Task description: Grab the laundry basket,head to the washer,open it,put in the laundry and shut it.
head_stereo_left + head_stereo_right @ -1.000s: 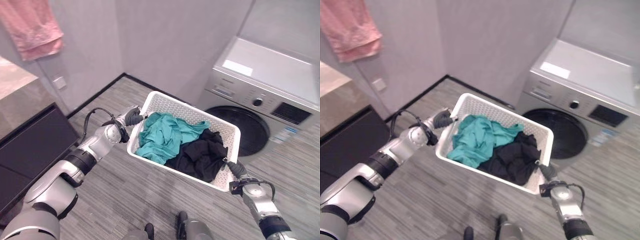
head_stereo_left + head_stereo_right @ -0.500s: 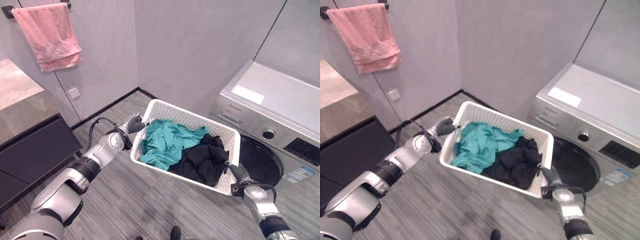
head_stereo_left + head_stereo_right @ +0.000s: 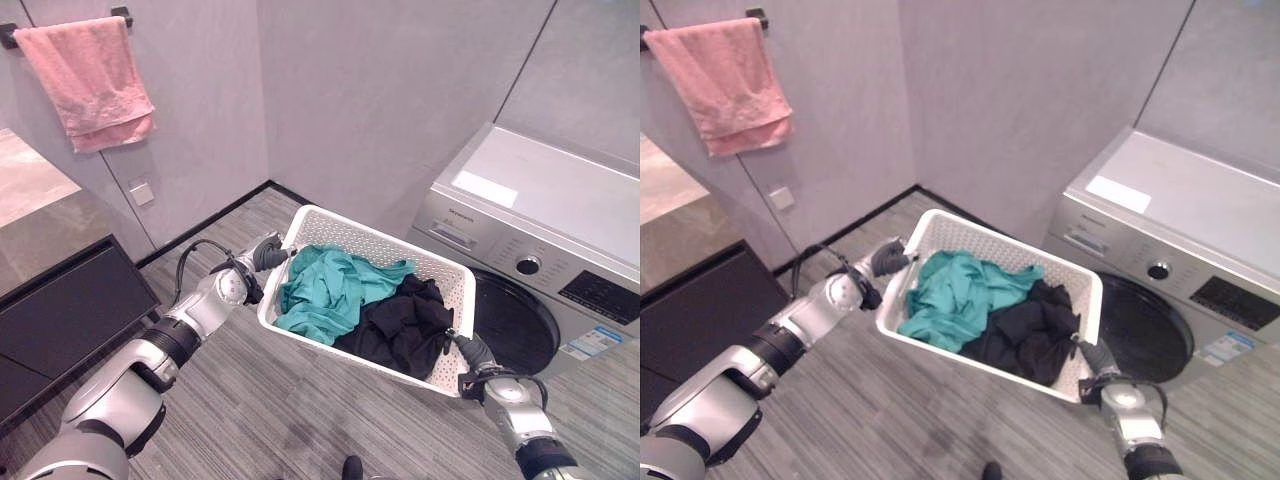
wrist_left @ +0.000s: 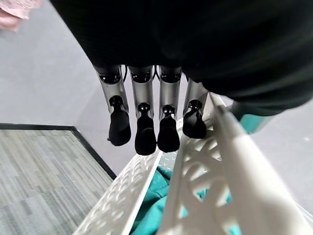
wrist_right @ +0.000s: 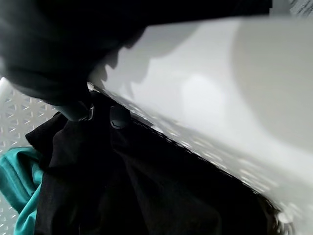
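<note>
Basket [image 3: 440, 270], stiff perforated plastic, probably light with soft teal and black clothes, hangs with washer [image 3: 540, 230] at 3 o'clock, left hand [image 3: 268, 252] and right hand [image 3: 470, 352] curled over opposite rims.

Soft, even indoor light; a white rectangular label sits on the silver washing machine's flat top [image 3: 485, 188]. The white perforated plastic basket's rim [image 5: 205, 88] shows blurred.
</note>
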Motion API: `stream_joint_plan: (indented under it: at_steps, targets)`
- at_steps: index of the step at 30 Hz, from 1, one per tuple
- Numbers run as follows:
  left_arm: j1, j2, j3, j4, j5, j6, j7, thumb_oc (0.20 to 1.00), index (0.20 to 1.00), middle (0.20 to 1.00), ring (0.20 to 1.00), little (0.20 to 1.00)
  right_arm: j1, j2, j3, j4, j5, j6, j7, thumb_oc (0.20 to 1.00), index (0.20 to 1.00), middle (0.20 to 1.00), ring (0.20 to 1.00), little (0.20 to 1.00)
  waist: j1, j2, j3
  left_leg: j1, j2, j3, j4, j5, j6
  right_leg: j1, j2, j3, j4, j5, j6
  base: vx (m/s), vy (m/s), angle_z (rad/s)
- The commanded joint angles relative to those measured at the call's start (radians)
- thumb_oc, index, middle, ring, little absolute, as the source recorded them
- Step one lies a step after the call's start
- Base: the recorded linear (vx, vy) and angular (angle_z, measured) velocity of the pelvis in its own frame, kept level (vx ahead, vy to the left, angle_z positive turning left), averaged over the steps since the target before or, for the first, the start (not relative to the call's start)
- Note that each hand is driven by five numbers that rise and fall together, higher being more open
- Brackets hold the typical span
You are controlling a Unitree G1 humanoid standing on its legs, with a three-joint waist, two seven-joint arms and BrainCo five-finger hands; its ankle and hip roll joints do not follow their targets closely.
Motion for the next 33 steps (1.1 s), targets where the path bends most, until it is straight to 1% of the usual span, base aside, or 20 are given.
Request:
stream_joint_plan:
  at_steps: [1, 5, 11, 18, 19, 23, 27, 33]
  targets:
    - [-0.087, -0.017, 0.102, 0.094, -0.016, -0.032, 0.052, 0.200, 0.200, 0.200, 0.200, 0.200, -0.006, -0.104, -0.087, 0.014, 0.045, -0.044, -0.042, 0.200, 0.200, 0.200, 0.200, 0.200, 0.007, 0.071, -0.087, -0.046, 0.048, -0.007, -0.006, 0.001, -0.011, 0.087, -0.045, -0.047, 0.011, -0.142, 0.120, 0.02, 0.016, -0.17]
    - [-0.049, -0.022, 0.120, 0.082, -0.017, -0.028, 0.044, 0.200, 0.200, 0.200, 0.200, 0.200, -0.005, -0.105, -0.105, -0.001, 0.041, -0.043, -0.056, 0.200, 0.200, 0.200, 0.200, 0.200, -0.013, 0.074, -0.088, -0.035, 0.051, 0.012, -0.006, -0.010, -0.010, 0.085, -0.045, -0.029, 0.009, -0.142, 0.119, 0.02, 0.018, -0.15]
    - [-0.043, -0.015, 0.140, 0.093, -0.011, -0.016, 0.049, 0.200, 0.200, 0.200, 0.200, 0.200, -0.012, -0.108, -0.101, -0.020, 0.026, -0.037, -0.061, 0.200, 0.200, 0.200, 0.200, 0.200, -0.039, 0.078, -0.091, -0.027, 0.055, 0.032, -0.006, -0.018, -0.008, 0.077, -0.044, -0.006, 0.011, -0.141, 0.117, 0.01, 0.003, -0.04]
    - [-0.040, -0.035, 0.146, 0.119, -0.018, -0.011, 0.056, 0.200, 0.200, 0.200, 0.200, 0.200, -0.040, -0.103, -0.083, -0.013, 0.022, -0.025, -0.067, 0.200, 0.200, 0.200, 0.200, 0.200, -0.056, 0.083, -0.097, -0.020, 0.056, 0.043, -0.006, -0.026, -0.009, 0.072, -0.040, 0.009, 0.013, -0.144, 0.114, 0.03, 0.002, -0.06]
    - [0.699, -0.150, 0.610, -0.304, 0.048, -0.023, 0.100, 0.200, 0.200, 0.200, 0.200, 0.200, 0.031, 0.058, 0.133, 0.072, -0.097, -0.002, 0.016, 0.200, 0.200, 0.200, 0.200, 0.200, 0.044, 0.114, -0.029, -0.168, 0.124, 0.136, -0.006, 0.024, -0.061, 0.018, -0.118, -0.105, 0.002, -0.168, 0.072, 0.04, -0.008, -0.04]
    - [0.699, -0.156, 0.597, -0.270, 0.032, -0.020, 0.101, 0.200, 0.200, 0.200, 0.200, 0.200, 0.037, 0.056, 0.131, 0.077, -0.098, 0.001, 0.012, 0.200, 0.200, 0.200, 0.200, 0.200, 0.039, 0.121, -0.037, -0.152, 0.123, 0.126, -0.006, 0.018, -0.060, 0.029, -0.120, -0.112, 0.002, -0.163, 0.073, 0.02, -0.013, -0.61]
    - [0.712, -0.151, 0.599, -0.267, 0.030, -0.020, 0.098, 0.200, 0.200, 0.200, 0.200, 0.200, 0.042, 0.054, 0.129, 0.033, -0.084, -0.001, 0.018, 0.200, 0.200, 0.200, 0.200, 0.200, 0.039, 0.123, -0.044, -0.145, 0.119, 0.115, -0.006, 0.010, -0.060, 0.027, -0.119, -0.108, 0.002, -0.158, 0.073, 0.04, 0.010, 0.11]
    - [0.737, -0.135, 0.630, -0.273, 0.044, -0.018, 0.095, 0.200, 0.200, 0.200, 0.200, 0.200, 0.077, 0.013, 0.110, -0.184, -0.103, -0.013, 0.038, 0.200, 0.200, 0.200, 0.200, 0.200, 0.033, 0.118, -0.026, -0.151, 0.115, 0.110, -0.006, 0.002, -0.055, 0.011, -0.121, -0.094, 0.002, -0.148, 0.077, 0.02, 0.018, 0.09]
